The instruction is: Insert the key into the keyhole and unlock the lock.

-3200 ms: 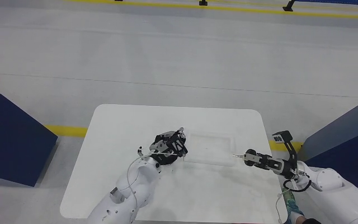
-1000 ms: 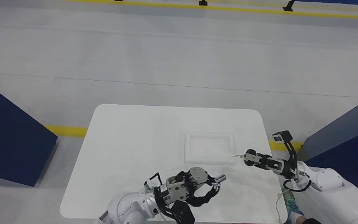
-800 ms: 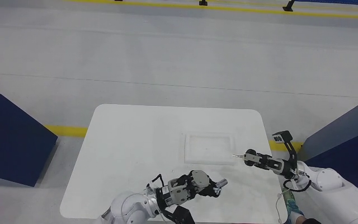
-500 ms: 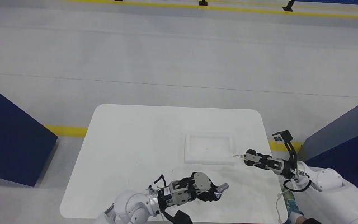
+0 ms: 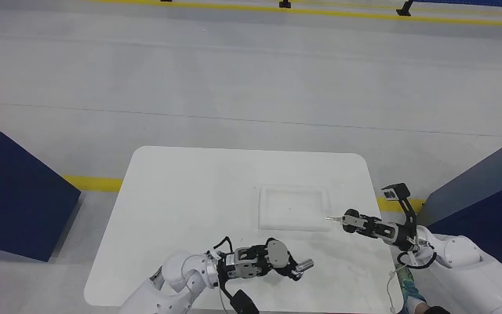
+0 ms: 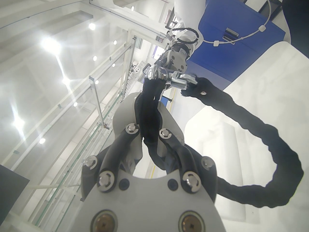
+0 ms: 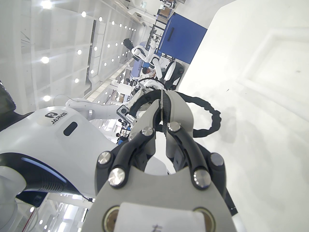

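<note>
White table [image 5: 172,196], shallow white tray [image 5: 294,208] on it, blue panels [image 5: 31,204] beside, yellow floor stripe [image 5: 94,184]

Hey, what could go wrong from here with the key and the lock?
1. The left end effector grips the black cable, not the metal lock body, which may swing aside when the key pushes on it.
2. The right end effector pinches the thin key at its fingertips; it might twist or slip on contact.
3. Key and lock body are apart, and I cannot see the keyhole, so the approach may be misaligned.
</note>
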Motion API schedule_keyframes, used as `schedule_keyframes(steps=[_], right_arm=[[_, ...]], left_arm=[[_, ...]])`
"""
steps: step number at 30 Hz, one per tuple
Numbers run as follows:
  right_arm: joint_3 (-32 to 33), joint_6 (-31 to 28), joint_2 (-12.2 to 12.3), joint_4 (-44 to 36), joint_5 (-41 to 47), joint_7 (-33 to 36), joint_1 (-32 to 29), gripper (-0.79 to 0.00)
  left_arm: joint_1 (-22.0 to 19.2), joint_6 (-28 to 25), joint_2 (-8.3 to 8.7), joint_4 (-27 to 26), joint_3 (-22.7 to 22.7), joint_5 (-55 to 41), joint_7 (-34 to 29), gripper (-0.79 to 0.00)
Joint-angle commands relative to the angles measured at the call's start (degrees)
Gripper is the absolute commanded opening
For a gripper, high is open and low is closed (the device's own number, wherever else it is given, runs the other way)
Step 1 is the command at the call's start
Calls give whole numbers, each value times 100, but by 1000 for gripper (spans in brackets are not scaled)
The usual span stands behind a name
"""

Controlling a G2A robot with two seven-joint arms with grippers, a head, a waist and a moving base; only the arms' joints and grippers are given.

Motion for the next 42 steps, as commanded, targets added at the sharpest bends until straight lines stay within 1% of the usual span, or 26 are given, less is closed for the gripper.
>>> schedule_keyframes(steps=[1,6,12,29,32,34,38,39,42], right_arm=[[0,0,0,0,0,0,0,-785],[0,0,0,0,0,0,0,-785],[0,0,0,0,0,0,0,-785],[0,0,0,0,0,0,0,-785],[0,0,0,0,0,0,0,-785],[0,0,0,0,0,0,0,-785],[0,0,0,0,0,0,0,-785],[0,0,0,0,0,0,0,-785],[0,0,0,0,0,0,0,-785]], left_arm=[[-89,118,-23,170,46,-47,119,-785],[-267,484,-88,528,137,-222,378,-785],[-333,825,-156,752,190,-538,491,-785],[-304,832,-163,749,194,-614,479,-785],[-233,815,-167,843,149,-1035,816,-785],[-267,881,-181,993,144,-1196,1073,-785],[-446,1160,-262,1432,256,-1431,1678,-785],[-549,1281,-290,1666,302,-1395,1858,-785],[-723,1504,-376,2098,419,-1483,2090,-785]])
